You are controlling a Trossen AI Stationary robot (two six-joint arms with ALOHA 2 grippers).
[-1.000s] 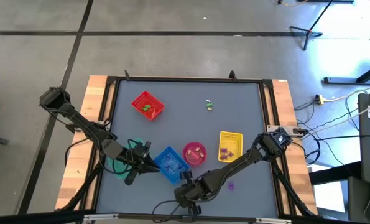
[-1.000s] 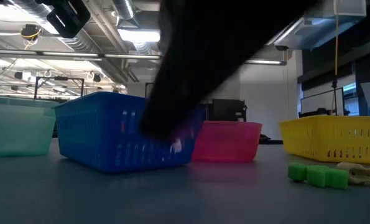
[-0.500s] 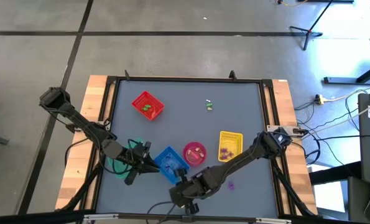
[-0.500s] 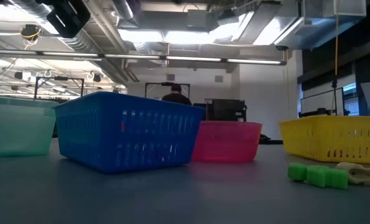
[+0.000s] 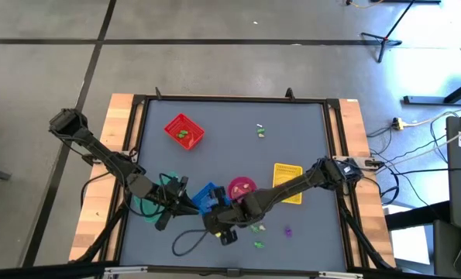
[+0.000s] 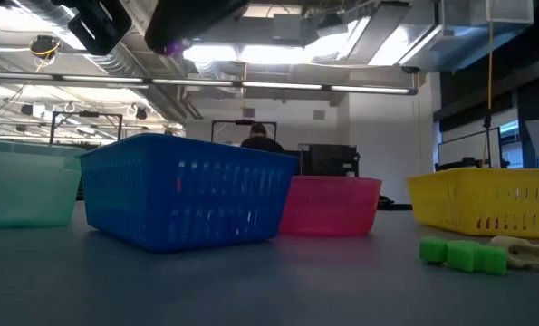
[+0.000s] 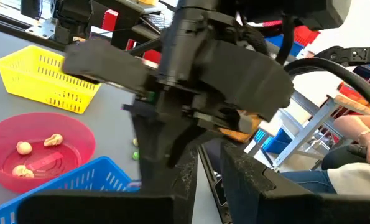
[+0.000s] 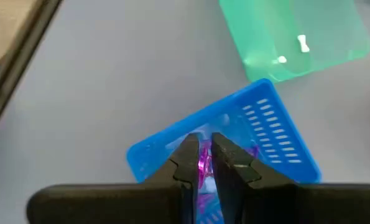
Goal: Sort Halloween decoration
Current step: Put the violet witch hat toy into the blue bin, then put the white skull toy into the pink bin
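Since a second ago the right gripper [image 8: 202,163] has swung up off the near edge of the table and across to hang over the blue basket [image 5: 205,196], its fingers pinched on a purple trinket [image 8: 203,164]. Judging by the purple pieces already lying in that basket, it is held there to be let fall among its own kind.

Taking the blue basket as the landmark and reading across the high view: just to its left sits the teal basket [image 5: 143,204], with two small white pieces in it by the right wrist view. The left gripper [image 5: 185,204] waits between the two, touching neither as far as I can tell; its fingers stand only a narrow gap apart in its own wrist view, and nothing shows between them. Up and left of the blue basket, well apart, the red basket [image 5: 184,130] holds green trinkets. Just right of the blue basket is the pink bowl [image 7: 32,149], with cream pieces in it. Farther right stands the yellow basket [image 5: 287,172], partly hidden under the right arm.

Loose decorations are left unsorted: a green and pale pair [image 5: 260,130] far behind the blue basket, a green piece [image 5: 258,244] and a purple one [image 5: 287,230] near and to its right.
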